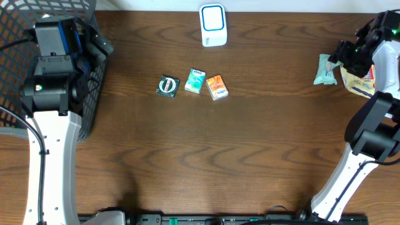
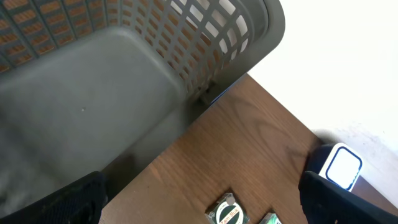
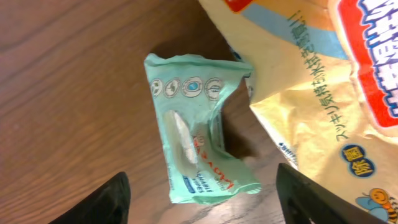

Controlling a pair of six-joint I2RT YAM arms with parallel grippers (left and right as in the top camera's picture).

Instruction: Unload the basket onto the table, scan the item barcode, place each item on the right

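A teal wipes pack [image 1: 325,70] [image 3: 196,149] lies flat on the wooden table beside a yellow bag [image 1: 357,82] [image 3: 323,81]. My right gripper [image 1: 345,55] [image 3: 202,208] hovers just over the pack, open, one finger on each side and touching nothing. The white and blue scanner [image 1: 213,25] [image 2: 341,167] stands at the table's far edge, in the middle. My left gripper [image 1: 94,40] [image 2: 202,202] is open and empty above the rim of the grey basket [image 1: 15,28] [image 2: 217,37].
Three small boxes lie in a row mid-table: a dark green one [image 1: 168,85] [image 2: 227,213], a teal one [image 1: 195,81] [image 2: 270,219] and an orange one [image 1: 217,87]. The basket fills the table's left end.
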